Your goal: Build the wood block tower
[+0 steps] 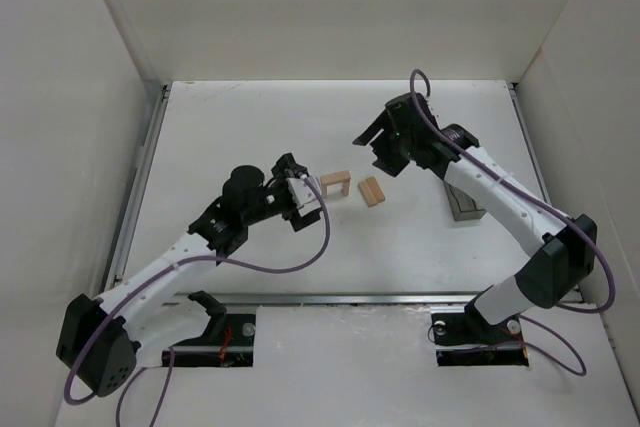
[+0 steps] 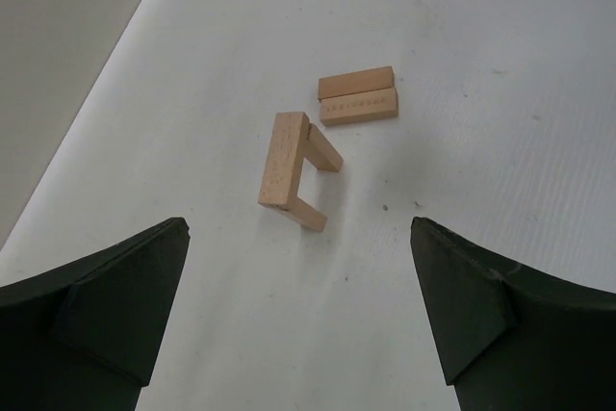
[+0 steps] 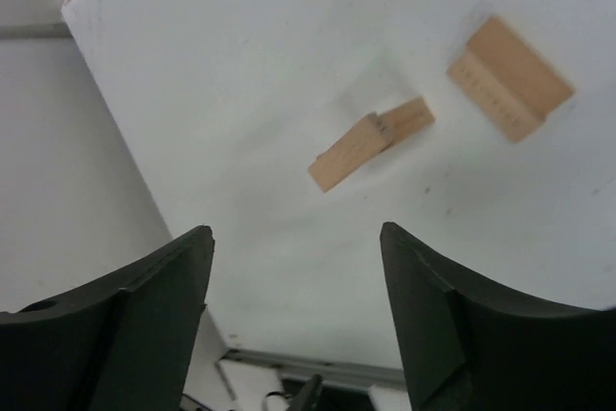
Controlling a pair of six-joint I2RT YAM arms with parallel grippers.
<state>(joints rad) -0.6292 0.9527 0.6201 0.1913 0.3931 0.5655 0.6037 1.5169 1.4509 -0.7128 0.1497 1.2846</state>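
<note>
- Beside the wood block tower (image 1: 335, 184), two loose planks (image 1: 372, 191) lie touching — lift only one.
- Left claw (image 1: 300, 197) and right claw (image 1: 375, 150) both gape empty; pinch narrow sides, lower level.

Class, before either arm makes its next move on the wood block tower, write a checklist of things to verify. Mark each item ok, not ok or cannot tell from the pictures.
1. Left gripper open, nothing in it: ok.
2. Right gripper open, nothing in it: ok.
3. Tower standing, cross plank over two lower planks: ok.
4. Cross plank seated level and square: cannot tell.
5. Two spare planks flat, side by side, apart from the tower: ok.
6. Grey bin apart from all the planks: ok.
</note>
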